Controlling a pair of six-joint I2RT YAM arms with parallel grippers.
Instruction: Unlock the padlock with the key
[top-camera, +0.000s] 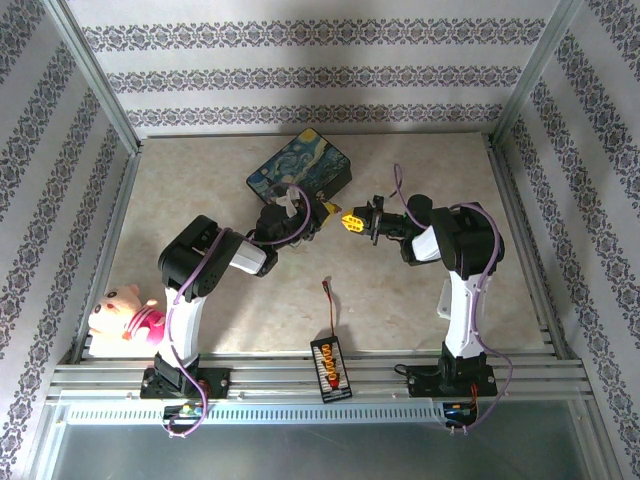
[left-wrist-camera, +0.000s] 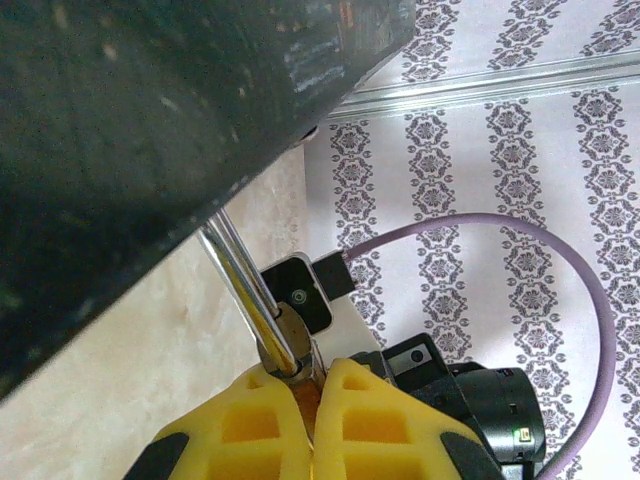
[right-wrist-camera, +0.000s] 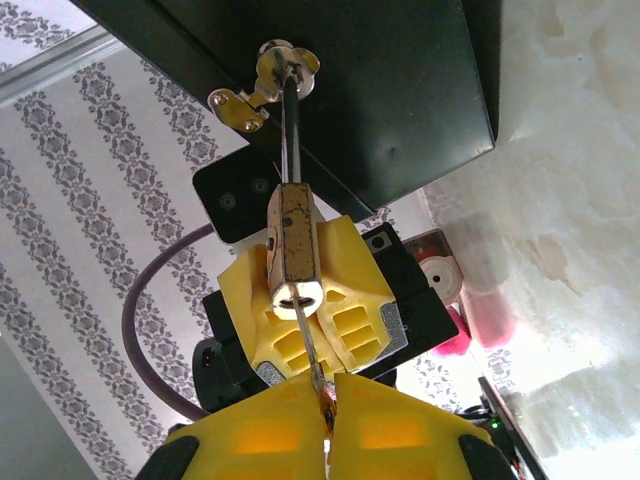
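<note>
While the left gripper (left-wrist-camera: 312, 400) clamps the padlock (right-wrist-camera: 293, 250), the right gripper (right-wrist-camera: 328, 410), pinching the key (right-wrist-camera: 318, 378), must hold its blade straight.

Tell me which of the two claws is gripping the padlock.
The left claw: it is shut on the brass padlock, whose shackle passes through the latch of the dark box. The right claw pinches the key instead.
</note>
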